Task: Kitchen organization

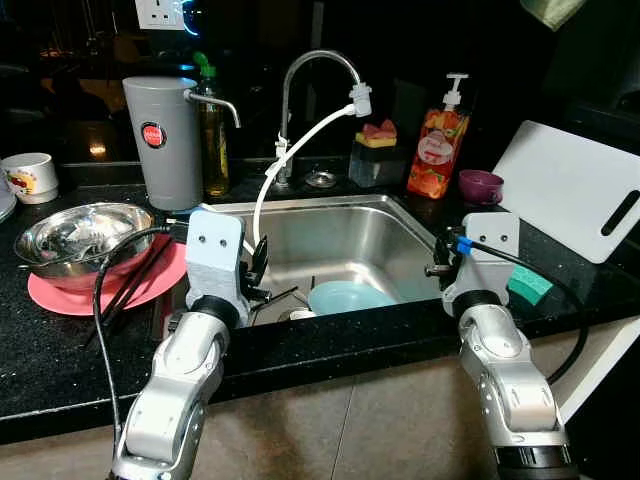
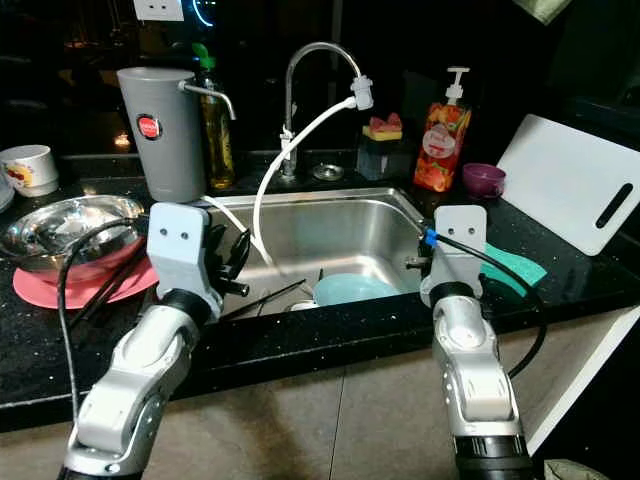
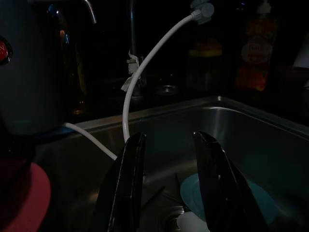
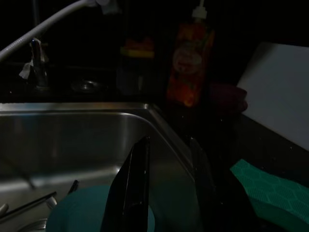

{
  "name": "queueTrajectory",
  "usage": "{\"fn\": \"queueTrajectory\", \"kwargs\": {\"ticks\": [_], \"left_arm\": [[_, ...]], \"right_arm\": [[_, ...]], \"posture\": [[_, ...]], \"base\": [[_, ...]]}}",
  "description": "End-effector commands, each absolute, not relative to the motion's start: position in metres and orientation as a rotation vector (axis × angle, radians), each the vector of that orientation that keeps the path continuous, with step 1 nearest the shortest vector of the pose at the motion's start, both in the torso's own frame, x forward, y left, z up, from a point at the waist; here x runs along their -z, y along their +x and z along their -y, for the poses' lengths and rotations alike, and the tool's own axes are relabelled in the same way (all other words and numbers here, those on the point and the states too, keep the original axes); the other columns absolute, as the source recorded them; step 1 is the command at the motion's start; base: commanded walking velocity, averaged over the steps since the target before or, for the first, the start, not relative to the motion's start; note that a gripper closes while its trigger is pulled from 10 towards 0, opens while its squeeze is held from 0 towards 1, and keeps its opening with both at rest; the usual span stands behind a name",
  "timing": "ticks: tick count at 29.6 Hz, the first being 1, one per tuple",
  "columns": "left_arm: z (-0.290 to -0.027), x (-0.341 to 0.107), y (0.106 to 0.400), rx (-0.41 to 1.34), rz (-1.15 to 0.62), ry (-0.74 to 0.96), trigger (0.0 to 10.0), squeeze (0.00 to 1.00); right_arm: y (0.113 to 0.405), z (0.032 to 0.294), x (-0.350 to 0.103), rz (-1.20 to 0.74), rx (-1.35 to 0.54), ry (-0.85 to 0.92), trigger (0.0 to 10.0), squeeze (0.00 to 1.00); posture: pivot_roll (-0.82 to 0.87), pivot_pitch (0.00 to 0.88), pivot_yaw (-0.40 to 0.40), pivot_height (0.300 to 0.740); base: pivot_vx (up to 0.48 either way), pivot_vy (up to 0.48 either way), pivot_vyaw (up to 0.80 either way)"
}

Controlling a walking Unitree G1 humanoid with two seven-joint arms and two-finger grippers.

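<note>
Black stone desk around a steel sink (image 1: 390,215): left end effector (image 3: 169,183) and right end effector (image 4: 169,188) hover parted, empty, above the sink's blue plate (image 1: 345,297); chopsticks (image 2: 262,296) beside it risk being knocked.

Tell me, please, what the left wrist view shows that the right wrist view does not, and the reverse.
Left wrist view alone: the grey dispenser, the red plate and the left gripper, fingers apart above the sink.
Right wrist view alone: the green cloth on the counter, the white cutting board and the right gripper, fingers apart at the sink's corner.
Both: the steel sink, the blue plate in it, the white hose and the orange soap bottle.
</note>
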State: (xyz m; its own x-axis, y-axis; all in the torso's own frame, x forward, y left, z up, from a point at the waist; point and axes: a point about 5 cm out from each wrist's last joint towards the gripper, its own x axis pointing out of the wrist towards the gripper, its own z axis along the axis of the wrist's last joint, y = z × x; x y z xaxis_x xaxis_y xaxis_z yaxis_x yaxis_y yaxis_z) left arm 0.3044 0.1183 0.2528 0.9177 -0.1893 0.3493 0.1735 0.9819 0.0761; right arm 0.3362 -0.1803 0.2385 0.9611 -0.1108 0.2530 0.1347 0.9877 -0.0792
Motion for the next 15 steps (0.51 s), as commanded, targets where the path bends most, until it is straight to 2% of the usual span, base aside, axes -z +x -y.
{"fn": "queueTrajectory", "kwargs": {"ticks": [1,15], "left_arm": [[-0.1164,-0.2537,0.3065,0.183,0.373,0.052,10.0,0.00],[-0.1203,-0.2513,0.3090,0.182,0.366,0.060,10.0,0.00]], "right_arm": [[0.3384,0.1830,-0.2427,0.267,0.135,-0.113,10.0,0.00],[0.3355,0.1854,-0.2409,0.267,0.154,-0.110,10.0,0.00]], "posture": [[0.13,0.011,-0.078,0.740],[0.11,0.000,-0.057,0.740]], "base": [[0.000,0.000,0.00],[0.000,0.000,0.00]]}}
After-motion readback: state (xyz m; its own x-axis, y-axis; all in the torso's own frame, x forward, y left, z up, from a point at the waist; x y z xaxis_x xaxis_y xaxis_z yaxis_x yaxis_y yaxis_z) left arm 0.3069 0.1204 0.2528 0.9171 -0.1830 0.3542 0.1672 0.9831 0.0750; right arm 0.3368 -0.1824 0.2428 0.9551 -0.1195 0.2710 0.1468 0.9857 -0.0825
